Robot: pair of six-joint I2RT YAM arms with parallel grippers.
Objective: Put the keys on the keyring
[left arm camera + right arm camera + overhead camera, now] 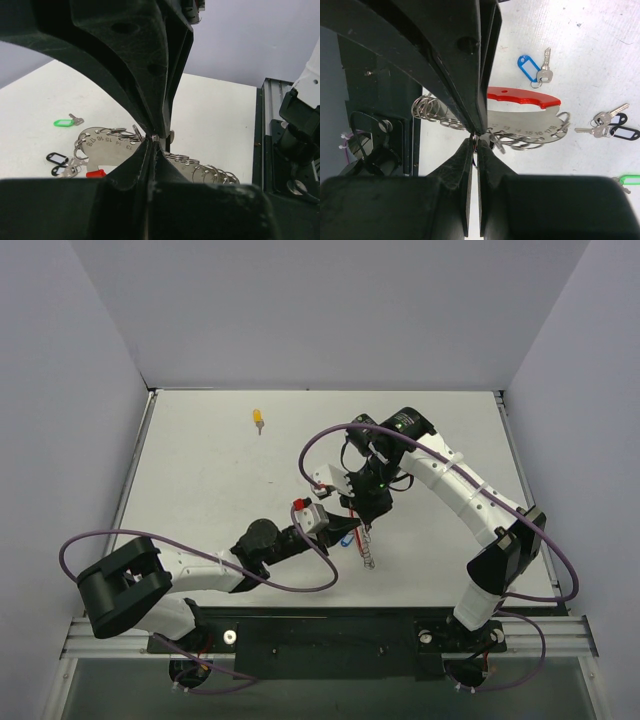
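Both claws meet mid-table, tips almost touching each other over the keyring (pixel 520 96).

Right claw (pixel 476 136): narrowed to a sliver, with a thin wire loop of the keyring at its tips.

Left claw (pixel 155 136): closed tight, pinching a small silver bit of the keyring. Which loop it has, you cannot tell.

Keyring: stiff numbered metal plate with a red arc. Likely light, and floppy where the loose loops hang. The smooth plate probably slips, so grip a loop on its wire, not the plate.

Keys lie loose on the table (pixel 200 490):
- blue-tagged key (pixel 534 69), just beside the red arc
- black-tagged keys (pixel 610 126) and green-tagged key (pixel 64 121), nearby
- yellow-tagged key (pixel 258 420), well apart at the far left

Best taken by the tag, probably, since the blades lie flat against the surface.

Room: you have open table far and left. The claws crowd each other, and the rail (pixel 320 625) runs along the near edge.
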